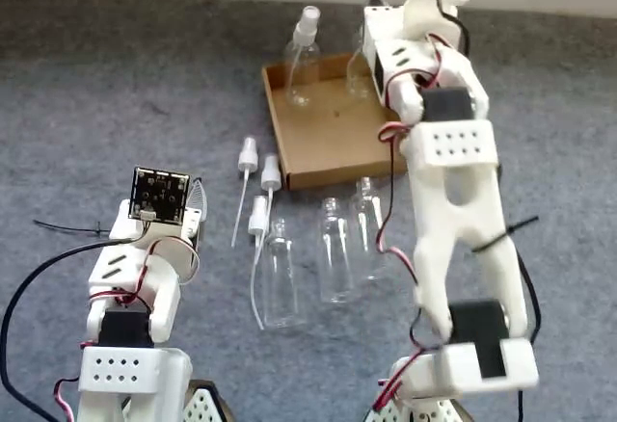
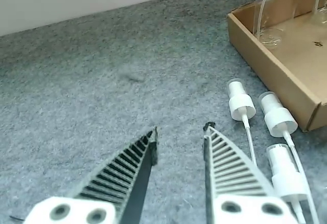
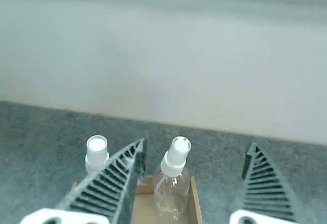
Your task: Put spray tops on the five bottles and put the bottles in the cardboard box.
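**Left claw** [image 2: 180,132]: spread, nothing between the jaws, low over the grey desk [image 2: 76,81].

**Loose spray tops** [image 2: 240,104]: three, lying on the desk between the left claw and the cardboard box [image 2: 265,65].
- They lie off to the box side of the claw, not between its jaws.
- Long axis: white caps toward the box, thin dip tubes trailing back toward the arm bases.
- The left arm is the nearer one. By judgement a pick here needs the claw shifted sideways toward the box, so that the jaws straddle a cap across its axis.

**Open bottles** [image 1: 335,249]: three, clear, on their sides on the desk, side by side. Necks point toward the box. They lie between the two arm bases, just beside the tubes.

**Right claw** [image 3: 195,147]: spread, raised over the far part of the box, pinching nothing.

**Topped bottle** [image 3: 173,183]: upright in the box, seen beyond the gap between the right claw's jaws.

**Second topped bottle** [image 3: 96,150]: upright in the box, beside the first.

**Writing and brands**: none legible. The bottles carry no labels. The box is plain brown, with one small dark mark on its floor, too small to read.
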You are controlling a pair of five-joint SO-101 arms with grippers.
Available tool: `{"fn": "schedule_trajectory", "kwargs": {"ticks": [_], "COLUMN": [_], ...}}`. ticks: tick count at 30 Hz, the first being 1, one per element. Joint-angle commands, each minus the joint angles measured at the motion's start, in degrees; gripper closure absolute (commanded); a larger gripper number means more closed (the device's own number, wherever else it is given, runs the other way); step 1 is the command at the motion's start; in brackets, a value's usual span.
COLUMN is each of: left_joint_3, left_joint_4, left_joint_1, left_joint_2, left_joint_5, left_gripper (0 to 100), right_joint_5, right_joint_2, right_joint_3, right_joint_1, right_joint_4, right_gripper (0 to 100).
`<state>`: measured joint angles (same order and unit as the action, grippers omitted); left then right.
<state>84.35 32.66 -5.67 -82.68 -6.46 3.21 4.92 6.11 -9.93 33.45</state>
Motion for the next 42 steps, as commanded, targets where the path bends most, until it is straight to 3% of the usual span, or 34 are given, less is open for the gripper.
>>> {"fn": "schedule_trajectory", "kwargs": {"ticks": [1, 7, 15, 25, 36, 39, 42], "left_joint_3": [-0.22, -0.22, 0.31, 0.66, 0.66, 0.66, 0.66], "left_joint_4": [-1.23, -1.23, -1.32, -2.46, -2.37, -2.37, -2.37], "left_joint_1": [-0.57, -0.57, -0.4, -0.48, -0.48, -0.48, -0.48], "left_joint_2": [-0.4, -0.4, -0.48, -0.4, -0.4, -0.4, -0.4], "left_joint_5": [-0.09, -0.09, -0.09, -0.18, -0.18, -0.18, -0.18], "left_gripper": [86, 86, 86, 86, 86, 86, 86], "right_joint_5": [-0.09, 0.09, 6.07, 6.07, 2.81, 2.81, 2.81], "right_joint_2": [8.66, 19.03, 22.02, 6.73, 3.65, 3.82, 3.74], "right_joint_3": [-1.8, -15.52, -39.6, -39.6, -38.99, -39.25, -39.34], "right_joint_1": [0.31, 0.13, -1.63, -2.33, -6.73, -4.7, 1.1], "right_joint_4": [9.98, 21.85, 19.12, 21.23, 19.91, 20.26, 20.26], "right_gripper": [74.9, 74.6, 74.5, 74.5, 74.8, 76.6, 85.8]}}
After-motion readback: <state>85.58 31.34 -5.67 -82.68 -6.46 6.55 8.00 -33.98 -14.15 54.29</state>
